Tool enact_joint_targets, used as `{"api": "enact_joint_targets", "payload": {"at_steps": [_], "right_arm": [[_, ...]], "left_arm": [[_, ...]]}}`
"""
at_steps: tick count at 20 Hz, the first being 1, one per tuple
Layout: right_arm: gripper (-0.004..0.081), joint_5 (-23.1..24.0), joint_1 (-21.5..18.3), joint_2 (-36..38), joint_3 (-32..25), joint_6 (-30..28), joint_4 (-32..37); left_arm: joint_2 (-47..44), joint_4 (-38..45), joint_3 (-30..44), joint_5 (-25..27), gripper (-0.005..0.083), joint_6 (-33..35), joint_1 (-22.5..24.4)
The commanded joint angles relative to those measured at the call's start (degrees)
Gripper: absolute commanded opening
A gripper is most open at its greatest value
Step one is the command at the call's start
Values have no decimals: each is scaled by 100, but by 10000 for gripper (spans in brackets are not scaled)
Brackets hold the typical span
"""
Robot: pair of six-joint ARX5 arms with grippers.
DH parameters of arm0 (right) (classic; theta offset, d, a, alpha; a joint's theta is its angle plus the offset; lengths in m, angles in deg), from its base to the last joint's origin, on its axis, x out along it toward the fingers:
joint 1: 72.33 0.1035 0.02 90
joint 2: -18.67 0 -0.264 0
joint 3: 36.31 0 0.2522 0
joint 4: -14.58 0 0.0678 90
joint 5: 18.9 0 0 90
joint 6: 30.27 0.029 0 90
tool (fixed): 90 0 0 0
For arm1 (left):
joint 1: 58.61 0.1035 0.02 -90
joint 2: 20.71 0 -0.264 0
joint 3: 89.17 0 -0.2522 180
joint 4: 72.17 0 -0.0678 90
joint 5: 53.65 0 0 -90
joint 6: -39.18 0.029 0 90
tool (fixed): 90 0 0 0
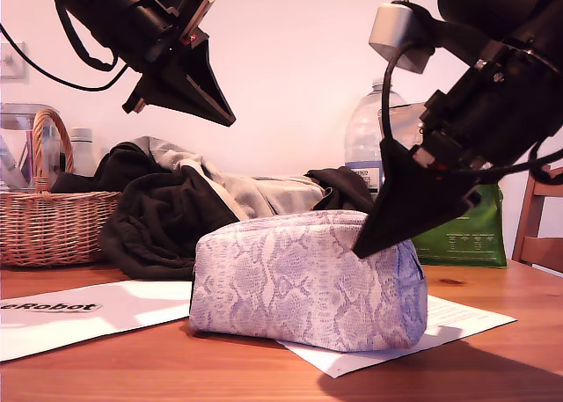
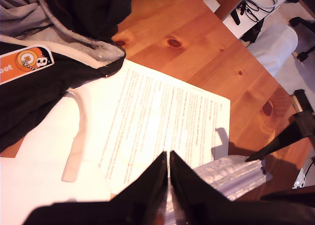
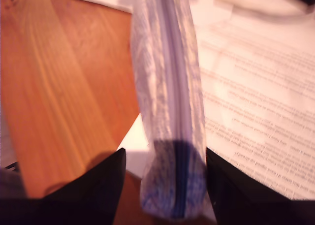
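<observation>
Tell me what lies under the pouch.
A printed sheet lies under the pouch, on the table. The covered part of the sheet cannot be seen.

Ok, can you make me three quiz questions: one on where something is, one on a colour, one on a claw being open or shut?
1. My second gripper is: A under the pouch; B around the pouch's end; C far from the pouch.
2. The pouch's pattern is: A lilac on white; B red on black; C plain yellow.
3. My first gripper is: A wide open; B holding the pouch; C shut.
Answers: 1 B, the second wrist view shows a finger on each side of the pouch's end. 2 A, the exterior view shows its pale lilac snakeskin print. 3 C, its fingertips meet in the first wrist view.
</observation>
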Motion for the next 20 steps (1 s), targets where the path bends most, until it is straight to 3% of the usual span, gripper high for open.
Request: {"api": "enact_joint_targets", "payload": {"at_steps": [1,5,6,9,11,16,20], "right_arm": [[449,-9,28,367,319,120,-236],[438,-13,28,1058,562,232,-1106],[383,-2,28,1215,570,479,-1285],[-18,146,0,1497,568,1196,-1368],[-13,680,-46,1620,566,1626,-1080],[-13,2806,-48,2100,337,2605,44],[-13,2997,-76,2924,-284,2636,376]], "left_arm": [[-149,37,55,-22,-20,37,-20],[-269,-57,55,7,-20,42,-20],[-319,-52,63,70,-20,46,-22],[-612,92,256,614,-20,44,-57],[-898,446,667,892,-20,44,-63],[-2024,1996,2376,1641,-20,-195,-61],[-3003,2870,3580,2070,-20,-455,-39]]}}
